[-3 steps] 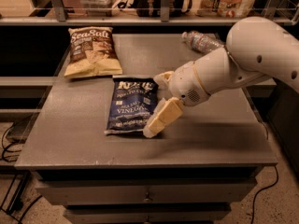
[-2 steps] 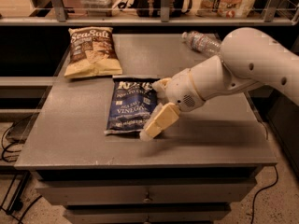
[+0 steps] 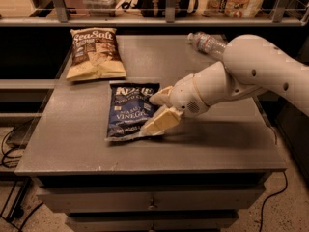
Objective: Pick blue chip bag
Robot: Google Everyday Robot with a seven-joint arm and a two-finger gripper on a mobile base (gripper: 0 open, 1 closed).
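The blue chip bag [image 3: 129,111] lies flat on the grey table [image 3: 72,144], left of middle, with white "VINEGAR" lettering facing up. My gripper [image 3: 155,113] comes in from the right on the white arm [image 3: 251,76] and is low over the bag's right edge. Its cream fingers [image 3: 159,121] are spread, one by the bag's upper right side and one over its lower right corner. The gripper is open and holds nothing.
A yellow-and-brown Sea Salt chip bag [image 3: 94,52] lies at the back left of the table. A clear plastic bottle [image 3: 206,42] lies on its side at the back right. A shelf with railing [image 3: 164,18] runs behind the table. Cables [image 3: 9,149] lie on the floor at left.
My gripper has moved left and lower, further over the blue bag's right edge. The bag's lower edge looks slightly pushed. Nothing else moved.
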